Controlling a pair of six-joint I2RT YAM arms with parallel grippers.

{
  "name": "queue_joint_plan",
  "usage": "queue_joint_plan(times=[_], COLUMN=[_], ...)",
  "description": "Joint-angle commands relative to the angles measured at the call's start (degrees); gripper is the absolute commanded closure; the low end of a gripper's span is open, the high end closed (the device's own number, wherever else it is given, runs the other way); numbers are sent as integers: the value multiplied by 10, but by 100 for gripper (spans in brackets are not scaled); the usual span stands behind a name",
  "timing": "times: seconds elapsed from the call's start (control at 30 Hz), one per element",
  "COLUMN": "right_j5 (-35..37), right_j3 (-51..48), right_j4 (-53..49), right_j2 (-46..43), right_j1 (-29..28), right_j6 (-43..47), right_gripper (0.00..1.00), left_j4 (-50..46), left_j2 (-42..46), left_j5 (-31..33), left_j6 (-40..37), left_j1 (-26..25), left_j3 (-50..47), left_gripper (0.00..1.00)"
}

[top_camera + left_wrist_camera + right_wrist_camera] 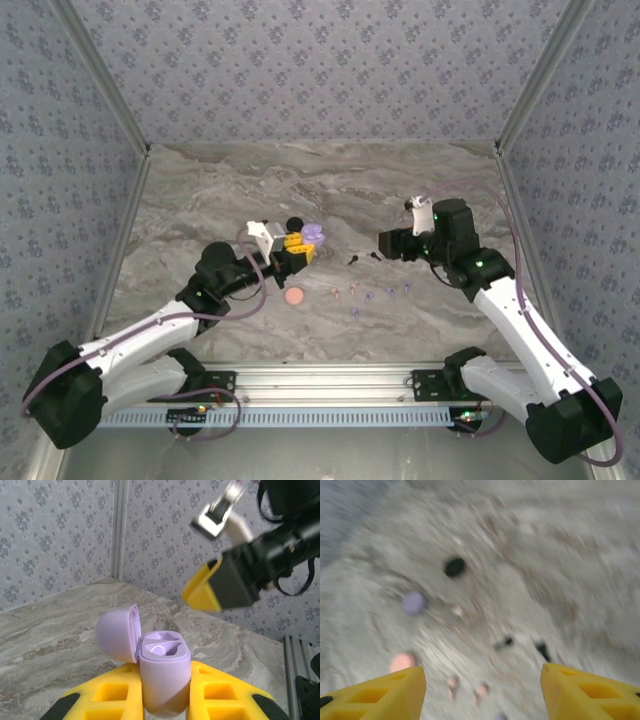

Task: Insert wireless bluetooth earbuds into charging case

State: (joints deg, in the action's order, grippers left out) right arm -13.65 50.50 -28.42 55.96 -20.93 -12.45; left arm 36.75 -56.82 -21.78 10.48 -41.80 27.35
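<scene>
The jaws of the left gripper [298, 246] are clenched on the lilac charging case [165, 660], which stands upright between its yellow fingers [220, 690]. The lid [119, 632] of the case is open and leans back. Its two seats seem to be empty, but the view is not clear enough to be sure.

The earbuds [353, 260] lie loose on the table [200, 200], between the two arms. Two black ones are just beside the right gripper [383, 243], and the pinkish and lilac ones are in a loose row closer to the bases. A pink disc [294, 296] lies near them and a black disc [294, 223] beyond the case.

The jaws of the right gripper are released, with nothing between them.
</scene>
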Motion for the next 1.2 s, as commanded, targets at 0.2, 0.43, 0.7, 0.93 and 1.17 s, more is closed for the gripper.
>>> queue_joint_plan(times=[0.2, 0.43, 0.7, 0.93, 1.17], right_j5=[83, 137, 149, 145, 148], right_j3=[22, 44, 61, 78, 81], right_j4=[-201, -200, -189, -177, -172], right_j2=[144, 260, 334, 387, 416], right_j1=[-11, -61, -79, -90, -92], right_j6=[-53, -59, -59, -57, -57], right_gripper=[41, 46, 53, 54, 57], left_j4=[0, -2, -7, -13, -20], left_j2=[35, 42, 42, 43, 43], left_j5=[1, 3, 7, 10, 16], left_j6=[-17, -19, -20, -21, -25], left_j1=[-7, -11, -12, -12, -12], left_j3=[-1, -1, 0, 1, 2], left_gripper=[100, 100, 100, 100, 100])
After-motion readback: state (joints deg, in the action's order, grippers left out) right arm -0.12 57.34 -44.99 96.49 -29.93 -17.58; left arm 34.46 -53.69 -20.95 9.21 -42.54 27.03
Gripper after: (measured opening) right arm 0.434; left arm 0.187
